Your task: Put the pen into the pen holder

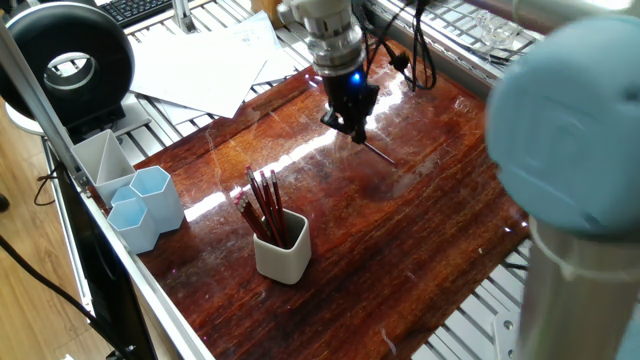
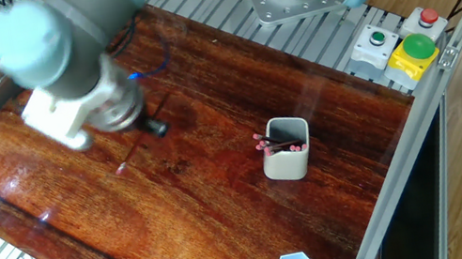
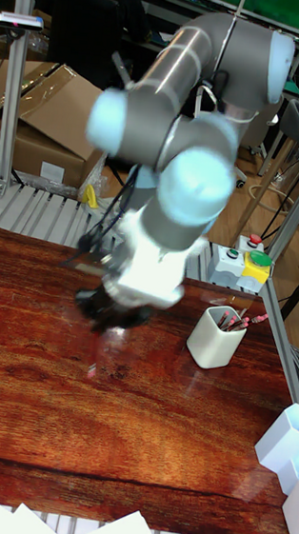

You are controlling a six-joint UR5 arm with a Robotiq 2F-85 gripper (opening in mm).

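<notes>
One pen (image 1: 378,153) pinched in the closed claw (image 1: 354,128), its tip slanting down and away from the fingers; it looks lifted clear of the wooden table (image 1: 420,240), though the blur makes that hard to confirm. Thin, dark, short stick, faint in the other fixed view (image 2: 129,159), trailing below the claw there. The pen holder (image 1: 281,246) sits well apart from the claw, toward the near table edge in one fixed view; off-white rounded-square cup, thick walls, already stuffed with several reddish pens (image 1: 265,205) leaning to one side. In the tall view the cup (image 3: 215,335) stands off to the claw's right.

To do it well: raise enough to clear the standing pens, carry over the cup's free side, tilt the pen closer to upright, lower the tip inside the rim before releasing. Risk: the slanted pen snagging the leaning bunch or the wall.
</notes>
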